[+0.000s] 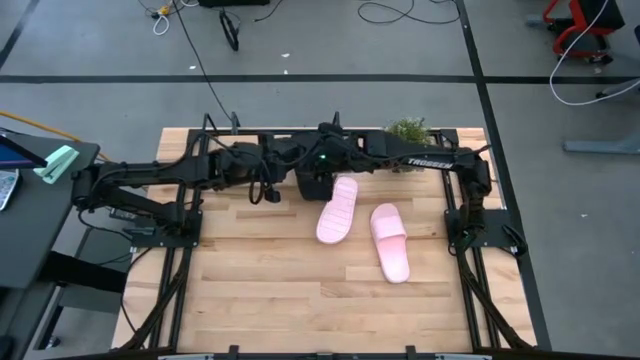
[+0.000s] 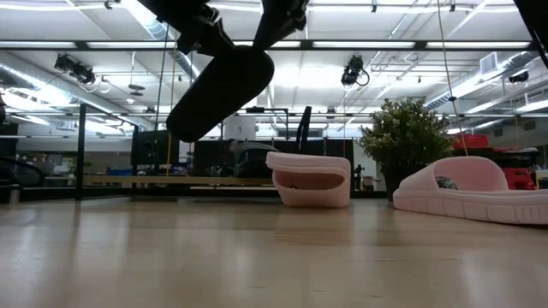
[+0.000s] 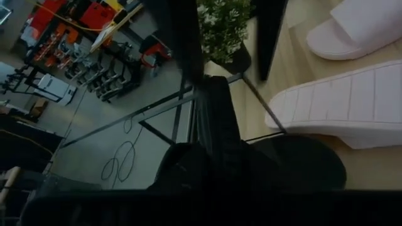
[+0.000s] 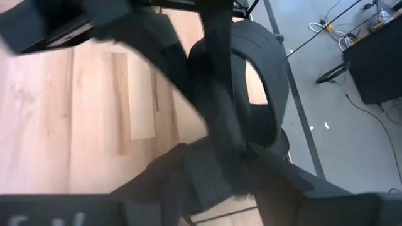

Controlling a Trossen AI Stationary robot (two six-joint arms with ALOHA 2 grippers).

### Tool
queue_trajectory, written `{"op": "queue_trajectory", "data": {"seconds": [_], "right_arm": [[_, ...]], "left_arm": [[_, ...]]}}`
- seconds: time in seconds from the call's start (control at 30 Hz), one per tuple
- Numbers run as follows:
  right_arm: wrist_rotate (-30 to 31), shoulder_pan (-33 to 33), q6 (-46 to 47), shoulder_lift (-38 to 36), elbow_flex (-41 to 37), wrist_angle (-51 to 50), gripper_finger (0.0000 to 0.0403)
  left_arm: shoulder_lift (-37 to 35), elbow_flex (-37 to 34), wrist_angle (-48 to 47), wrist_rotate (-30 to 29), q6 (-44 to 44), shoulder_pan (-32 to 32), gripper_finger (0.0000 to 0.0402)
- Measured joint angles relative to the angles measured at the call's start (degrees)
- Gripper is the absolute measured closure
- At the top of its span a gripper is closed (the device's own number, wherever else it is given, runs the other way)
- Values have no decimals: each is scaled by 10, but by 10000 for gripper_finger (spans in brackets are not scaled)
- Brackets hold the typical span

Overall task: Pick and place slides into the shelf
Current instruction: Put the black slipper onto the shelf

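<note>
A black slide (image 2: 221, 90) hangs tilted in the air over the table's far part, where my two grippers meet. My left gripper (image 1: 287, 160) is shut on it. My right gripper (image 1: 332, 158) is open, and its fingers stand on either side of the same slide (image 4: 251, 81). Two pale pink slides (image 1: 338, 210) (image 1: 390, 242) lie on the wooden table, one sole up and one sole down. The shelf (image 2: 128, 180) stands low at the table's far edge. A dark rounded shape (image 3: 295, 164) below my left gripper looks like part of the same black slide. My left gripper holds the black slide near its upper end (image 2: 255, 58), and in the left wrist view the slide runs edge-on (image 3: 213, 125) between the fingers. The gripper's own body hides the exact place of contact. The slide hangs clear of the table, slanting down from the hold. Whether my right gripper's fingers touch the slide, I cannot tell.
A small green potted plant (image 1: 408, 130) stands at the table's far edge, right of the grippers. The near edge of the wooden table (image 1: 300, 290) holds nothing. Black arm frames run along the table's left and right sides (image 1: 470, 260).
</note>
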Motion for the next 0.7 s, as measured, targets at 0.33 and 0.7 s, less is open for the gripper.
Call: {"op": "queue_trajectory", "data": {"seconds": [0.33,0.7], "right_arm": [[24,-15,38,-53,0,-68,182],[17,-34,78,-66,0,-73,193]], "left_arm": [[-71,0,34,117,-28,12,337],[-98,1,78,256,-31,69,339]]}}
